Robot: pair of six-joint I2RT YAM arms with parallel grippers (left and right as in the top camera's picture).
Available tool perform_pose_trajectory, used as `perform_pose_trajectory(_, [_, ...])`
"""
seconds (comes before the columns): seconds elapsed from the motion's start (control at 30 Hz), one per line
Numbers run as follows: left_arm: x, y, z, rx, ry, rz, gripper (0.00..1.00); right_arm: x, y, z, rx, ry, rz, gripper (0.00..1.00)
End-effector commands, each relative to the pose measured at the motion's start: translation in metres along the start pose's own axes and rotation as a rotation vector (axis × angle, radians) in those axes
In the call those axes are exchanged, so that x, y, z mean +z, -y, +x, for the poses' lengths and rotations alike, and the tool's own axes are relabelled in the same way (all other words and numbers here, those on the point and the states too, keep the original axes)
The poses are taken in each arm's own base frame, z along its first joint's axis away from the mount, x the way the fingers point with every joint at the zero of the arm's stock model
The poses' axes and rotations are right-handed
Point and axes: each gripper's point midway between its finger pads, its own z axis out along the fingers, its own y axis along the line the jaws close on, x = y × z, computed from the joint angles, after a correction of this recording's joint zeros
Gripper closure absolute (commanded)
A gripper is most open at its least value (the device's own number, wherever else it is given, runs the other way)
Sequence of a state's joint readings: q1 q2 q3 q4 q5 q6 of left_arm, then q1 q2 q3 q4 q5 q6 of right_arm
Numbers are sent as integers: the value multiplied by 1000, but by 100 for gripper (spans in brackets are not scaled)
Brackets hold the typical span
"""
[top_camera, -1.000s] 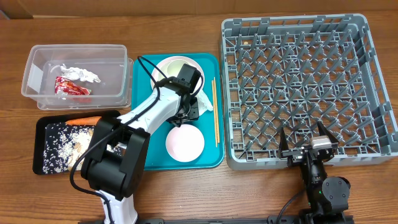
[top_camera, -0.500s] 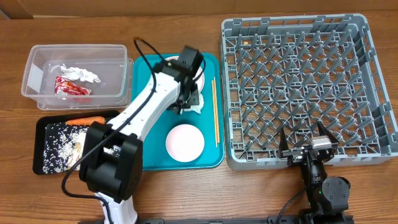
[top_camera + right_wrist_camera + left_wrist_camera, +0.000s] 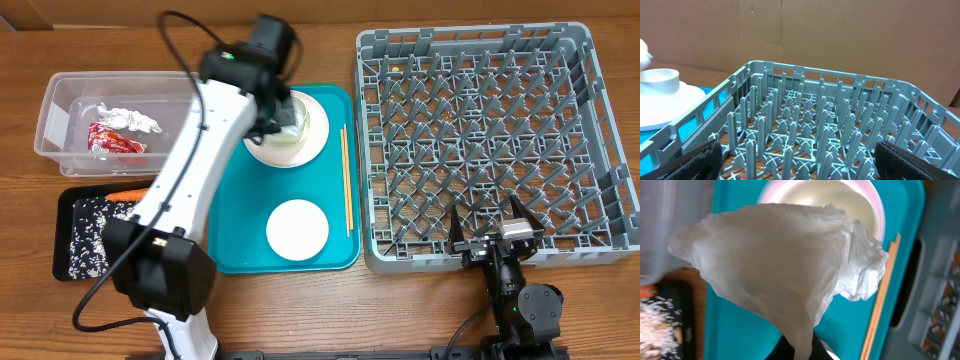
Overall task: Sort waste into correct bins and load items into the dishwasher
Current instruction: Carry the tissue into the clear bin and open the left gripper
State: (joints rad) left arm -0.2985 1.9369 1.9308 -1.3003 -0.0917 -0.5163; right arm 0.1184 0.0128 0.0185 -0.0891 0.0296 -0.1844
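White paper napkin pinched by its narrow end in the left gripper, fingers pressed together on it, the rest fanned out wide before the wrist camera. Held above the far end of the teal tray, over the round plate there. On that plate, 1 white cup, upright. Nearer on the same tray, 1 small bowl, apart from the plate. Along the tray's right edge, thin wooden chopsticks, laid lengthwise.

Left of the teal tray, a clear tub, with 1 crumpled napkin and 1 red wrapper close together inside. In front of the tub, a black tray with scattered rice and 1 orange carrot along its far edge.

Right of the teal tray, the big grey rack, rows of upright pegs across its lattice floor. Right gripper spread wide, low at the rack's near edge, pegs rising just in front of its 2 fingers.
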Motion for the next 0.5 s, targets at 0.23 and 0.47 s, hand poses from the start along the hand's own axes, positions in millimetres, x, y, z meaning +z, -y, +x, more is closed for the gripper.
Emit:
perform_pose_trajectory(0.23, [-19, -145, -54, -359, 78, -85, 96, 0, 0, 1, 0, 8, -2, 0])
perform_pose_trajectory(0.47, [2, -191, -50, -467, 49, -121, 96, 0, 0, 1, 0, 8, -2, 0])
